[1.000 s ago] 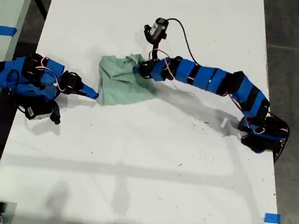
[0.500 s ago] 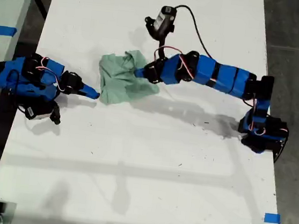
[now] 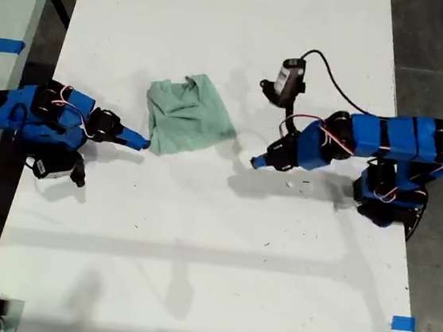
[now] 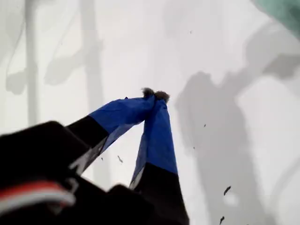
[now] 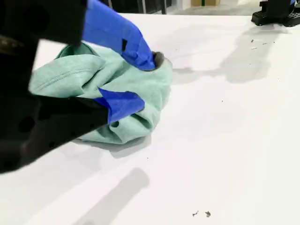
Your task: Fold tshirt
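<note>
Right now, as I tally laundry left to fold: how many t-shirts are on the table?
1. The tshirt lies crumpled on the table, toward the exterior view's left, beside my second gripper. Nothing visible could hide another.

Surface: a white table (image 3: 196,251), smooth, with small dark specks scattered over it.
Cloth: the tshirt (image 3: 185,116), pale mint green, lies bunched and rumpled on the table, toward the exterior view's left of centre.
Marker: a bit of blue tape (image 3: 403,323) lies near the table's lower corner at the exterior view's right.

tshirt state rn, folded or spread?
Neither: the tshirt lies crumpled in a rumpled heap, with loose creases and no flat fold. My second end effector is open at its edge.
</note>
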You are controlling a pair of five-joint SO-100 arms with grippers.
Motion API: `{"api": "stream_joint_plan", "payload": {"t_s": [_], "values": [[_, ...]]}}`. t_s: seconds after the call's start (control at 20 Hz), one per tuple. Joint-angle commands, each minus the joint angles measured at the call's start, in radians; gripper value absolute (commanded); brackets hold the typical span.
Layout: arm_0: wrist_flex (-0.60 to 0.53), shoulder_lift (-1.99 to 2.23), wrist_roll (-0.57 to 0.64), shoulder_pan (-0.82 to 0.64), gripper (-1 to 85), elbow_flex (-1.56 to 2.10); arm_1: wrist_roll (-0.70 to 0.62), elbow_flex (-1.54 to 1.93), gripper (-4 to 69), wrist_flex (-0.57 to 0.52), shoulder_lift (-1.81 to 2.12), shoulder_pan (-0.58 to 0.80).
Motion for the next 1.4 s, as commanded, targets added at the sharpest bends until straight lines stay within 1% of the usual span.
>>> {"api": "stream_joint_plan", "payload": {"t_s": [0.0, 0.2, 0.35, 0.5, 0.6, 0.65, 0.7, 0.75, 0.85, 0.9, 1.0, 1.05, 1.1, 1.15, 1.2, 1.25, 1.3, 1.35], "values": [[0.005, 0.100, -0.011, 0.031, 11.3, 0.006, 0.080, 0.170, -1.0, 0.002, 0.164, -0.046], [0.005, 0.100, -0.011, 0.031, 11.3, 0.006, 0.186, 0.440, -1.0, -0.026, 0.341, -0.080], [0.005, 0.100, -0.011, 0.031, 11.3, 0.006, 0.261, 0.670, -1.0, -0.025, 0.604, -0.092], [0.005, 0.100, -0.011, 0.031, 11.3, 0.006, 0.311, 0.833, -1.0, 0.057, 0.897, -0.097], [0.005, 0.100, -0.011, 0.031, 11.3, 0.006, 0.376, 0.948, -1.1, 0.141, 1.126, -0.097], [0.005, 0.100, -0.011, 0.031, 11.3, 0.006, 0.413, 1.029, -1.1, 0.219, 1.310, -0.097], [0.005, 0.100, -0.011, 0.031, 11.3, 0.006, 0.468, 1.088, -1.1, 0.359, 1.482, -0.091], [0.005, 0.101, -0.012, 0.031, 11.3, 0.006, 0.518, 1.074, -1.2, 0.423, 1.470, -0.087], [0.005, 0.103, -0.011, 0.031, 11.3, 0.006, 0.546, 1.074, -1.0, 0.430, 1.453, -0.061], [0.005, 0.103, -0.011, 0.029, 11.3, 0.006, 0.589, 1.074, 1.9, 0.428, 1.465, -0.049], [0.005, 0.103, -0.009, 0.028, 11.3, 0.006, 0.591, 1.074, 2.9, 0.426, 1.466, -0.035], [0.005, 0.103, -0.009, 0.026, 11.3, 0.006, 0.575, 1.074, 3.1, 0.426, 1.466, -0.021], [0.005, 0.103, -0.009, 0.026, 11.3, 0.006, 0.518, 1.074, 3.2, 0.426, 1.466, -0.009], [0.005, 0.103, -0.009, 0.026, 11.3, 0.006, 0.390, 1.074, 3.2, 0.426, 1.466, -0.003], [0.005, 0.103, -0.009, 0.026, 11.3, 0.006, 0.195, 1.074, 3.3, 0.426, 1.466, -0.003], [0.005, 0.103, -0.009, 0.026, 11.3, 0.006, -0.043, 1.074, 3.3, 0.426, 1.466, -0.006], [0.005, 0.103, -0.009, 0.026, 11.3, 0.006, -0.067, 1.072, 2.5, 0.433, 1.468, -0.008], [0.005, 0.103, -0.009, 0.026, 11.3, 0.006, -0.063, 1.072, 2.4, 0.433, 1.468, -0.009]]}}
